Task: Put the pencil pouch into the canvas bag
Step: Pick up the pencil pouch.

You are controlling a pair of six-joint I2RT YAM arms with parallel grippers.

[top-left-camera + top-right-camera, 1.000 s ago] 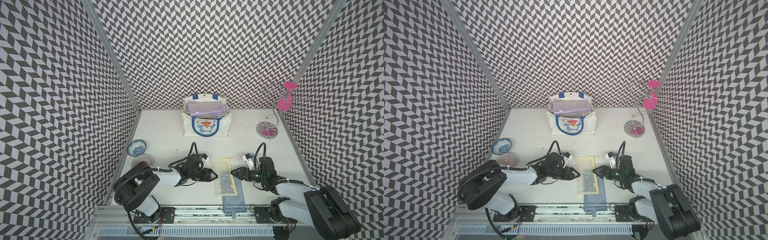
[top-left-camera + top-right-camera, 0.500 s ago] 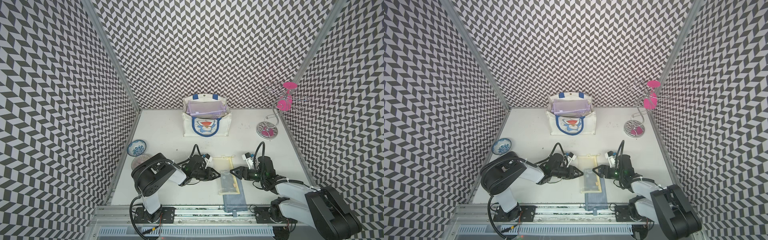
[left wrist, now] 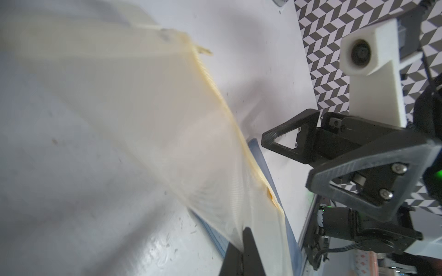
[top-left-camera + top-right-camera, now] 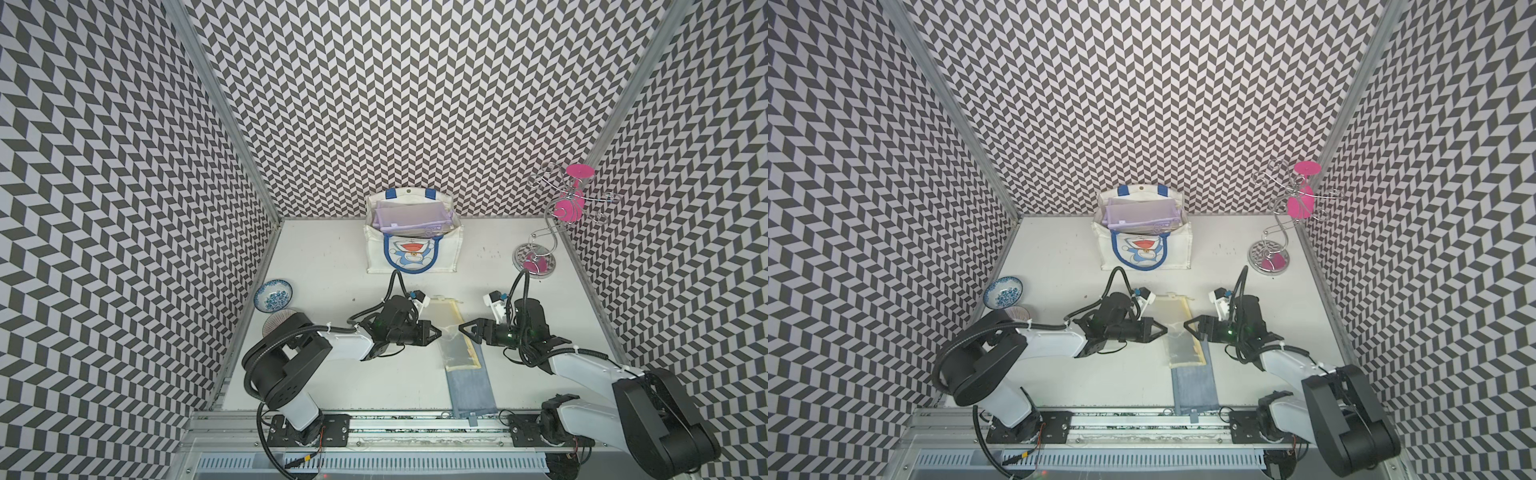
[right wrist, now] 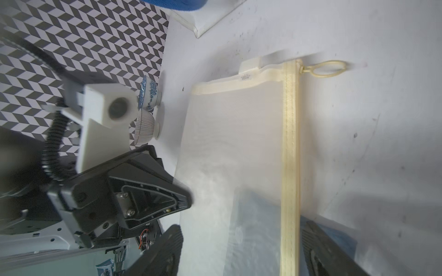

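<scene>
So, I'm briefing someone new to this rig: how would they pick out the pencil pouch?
From the canvas bag, come forward to the left gripper and right gripper. Between them lies the pencil pouch: see-through cream mesh with a yellow zipper, unlike the opaque blue pouch partly beneath it.

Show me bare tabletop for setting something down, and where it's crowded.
Bare: between the canvas bag and the blue bowl; between the bag and the wire stand; front-left, beside the denim pouch. Crowded: mid-table, where the left gripper and right gripper meet over the mesh pouch.
</scene>
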